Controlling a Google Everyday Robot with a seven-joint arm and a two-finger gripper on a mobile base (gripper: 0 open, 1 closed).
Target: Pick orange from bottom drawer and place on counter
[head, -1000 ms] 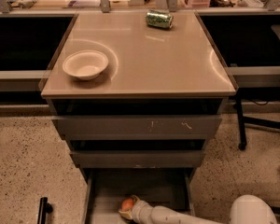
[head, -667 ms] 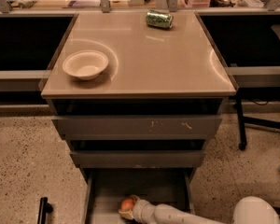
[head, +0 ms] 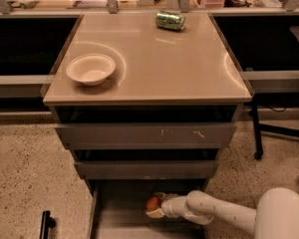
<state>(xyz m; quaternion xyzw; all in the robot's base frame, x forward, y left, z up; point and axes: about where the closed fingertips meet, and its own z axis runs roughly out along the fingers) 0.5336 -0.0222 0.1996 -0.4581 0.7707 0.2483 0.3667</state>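
grey metal bottom drawer [head: 118, 218] stands open; inside, the white gripper [head: 154, 205] pinches the orange [head: 151, 202] between its fingers.

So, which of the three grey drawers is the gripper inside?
The bottom drawer, the lowest and narrowest of the three: the gripper is inside it, at the orange.

My arm [head: 224, 215] looked glossy off-white: smooth rounded tube segments, bulbous shell [head: 284, 215] at rear. My gripper [head: 156, 207], pale cream, sat inside bottom drawer [head: 122, 222].
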